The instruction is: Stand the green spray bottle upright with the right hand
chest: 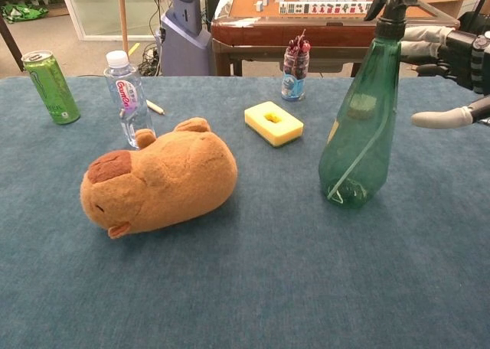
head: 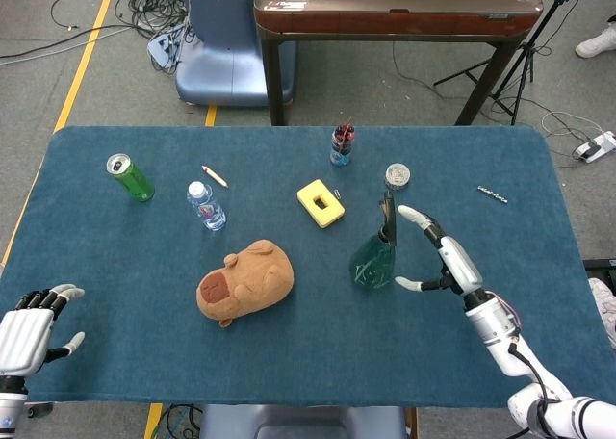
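Green spray bottle (chest: 358,127) standing upright on blue table (chest: 253,288), nothing gripping it. Right hand (chest: 452,66) hovering just beside, fingers spread. Plush capybara (chest: 157,182) lying to left; yellow sponge (chest: 273,123) sitting behind.

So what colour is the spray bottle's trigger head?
Black, atop the green spray bottle; clearest in the chest view.
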Tool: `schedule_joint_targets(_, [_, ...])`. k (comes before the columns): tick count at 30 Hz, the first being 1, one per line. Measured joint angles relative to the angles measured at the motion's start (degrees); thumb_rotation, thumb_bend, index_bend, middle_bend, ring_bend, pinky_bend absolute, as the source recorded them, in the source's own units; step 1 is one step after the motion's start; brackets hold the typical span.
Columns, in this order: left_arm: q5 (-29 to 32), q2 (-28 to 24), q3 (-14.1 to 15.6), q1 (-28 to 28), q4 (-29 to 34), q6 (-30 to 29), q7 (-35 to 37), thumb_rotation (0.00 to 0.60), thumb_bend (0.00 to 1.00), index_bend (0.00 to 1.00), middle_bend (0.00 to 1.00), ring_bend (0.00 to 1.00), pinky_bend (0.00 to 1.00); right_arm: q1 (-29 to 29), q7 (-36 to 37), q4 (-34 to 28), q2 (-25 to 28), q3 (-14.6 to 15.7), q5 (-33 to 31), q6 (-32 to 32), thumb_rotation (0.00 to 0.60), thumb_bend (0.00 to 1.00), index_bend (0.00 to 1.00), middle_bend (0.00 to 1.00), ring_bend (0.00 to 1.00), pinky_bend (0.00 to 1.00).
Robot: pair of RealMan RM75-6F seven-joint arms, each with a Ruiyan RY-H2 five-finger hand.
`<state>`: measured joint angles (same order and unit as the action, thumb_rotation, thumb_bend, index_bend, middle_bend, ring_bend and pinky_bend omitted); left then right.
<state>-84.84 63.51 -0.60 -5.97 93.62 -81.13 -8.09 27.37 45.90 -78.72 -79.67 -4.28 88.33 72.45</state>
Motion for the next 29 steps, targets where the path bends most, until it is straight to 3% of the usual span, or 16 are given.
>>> schedule_joint_targets(6, [-0.96,0.75,-0.4,-0.17,-0.38,-1.14,0.07,0.6,0.24,0.28,0.24,0.24,0.2,-2.74,-18.16,-2.5,1.85,-0.39,-1.93,3.47,0.6,0.37,0.25,0.26,0.13,0.16])
schedule_joint_targets(11, [-1.66,1.23,-0.61,-0.41,-0.17,-1.64,-0.38,0.6,0.24,0.28,0.24,0.24,0.2,-6.79,-35.25,-6.86,4.96,0.2,-3.17,7.88,0.6,0.38,0.28,0.3,0.17,0.18])
schedule_joint_targets(14, [-2.1,1.32,-0.66,-0.64,0.42,-1.71,-0.9,0.6,0.24,0.28,0.24,0.24,0.2,-10.49,-40.76,-11.29,7.96,1.34,-3.74,10.67,0.6,0.38,0.29,0.3,0.17,0.18])
schedule_joint_targets(20, [-2.65,1.4,-0.82,-0.89,1.71,-2.12,-1.55,0.6,0.24,0.28,0.24,0.24,0.2,-16.75,-44.58,-16.56,12.53,4.07,-3.69,15.66,0.6,0.38,0.29,0.3,0.17,0.18])
schedule_joint_targets(29, [-2.82,1.46,-0.91,-0.57,3.04,-3.18,-2.1,0.6,0.24,0.28,0.24,0.24,0.2,-20.47,-43.52,-17.12,13.39,5.68,-0.64,18.4,0.6,0.38,0.29,0.28,0.17,0.18])
